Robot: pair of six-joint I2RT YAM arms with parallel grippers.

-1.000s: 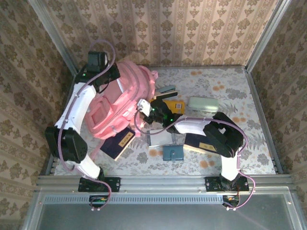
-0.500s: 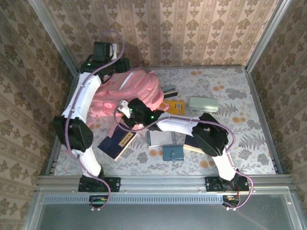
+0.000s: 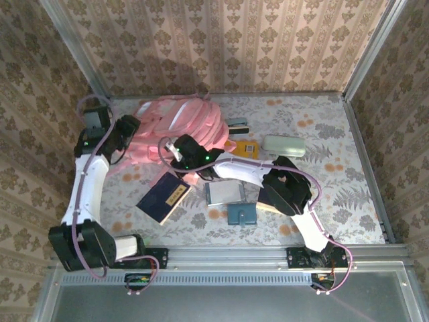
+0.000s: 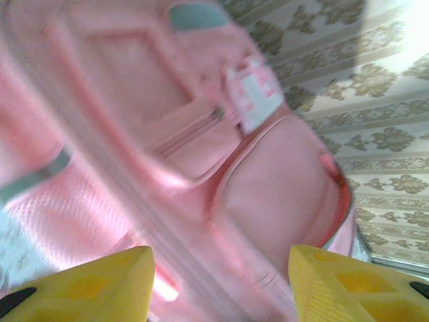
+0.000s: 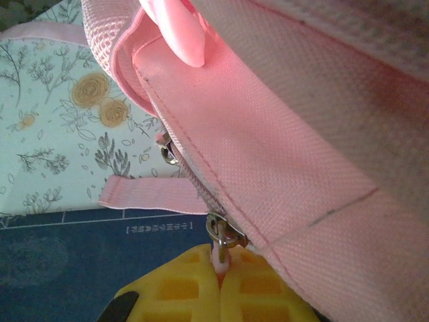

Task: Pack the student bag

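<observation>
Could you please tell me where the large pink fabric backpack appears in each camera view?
Top external: the large pink fabric backpack lies left of centre, toward the back.
Left wrist: the backpack covers most of the frame.
Right wrist: the backpack spans the top and right.
Shared landmark: the dark blue book, beside the backpack from above, lower left at the right wrist.

Overhead view from behind; both wrist views tight on student bag (image 3: 179, 124)

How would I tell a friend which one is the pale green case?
Start at the large soft pink fabric backpack at the back left of the floral table. Go right, past the flat yellow item beside it. The pale mint, rounded rectangular case lies apart, paler than every neighbour.
</observation>
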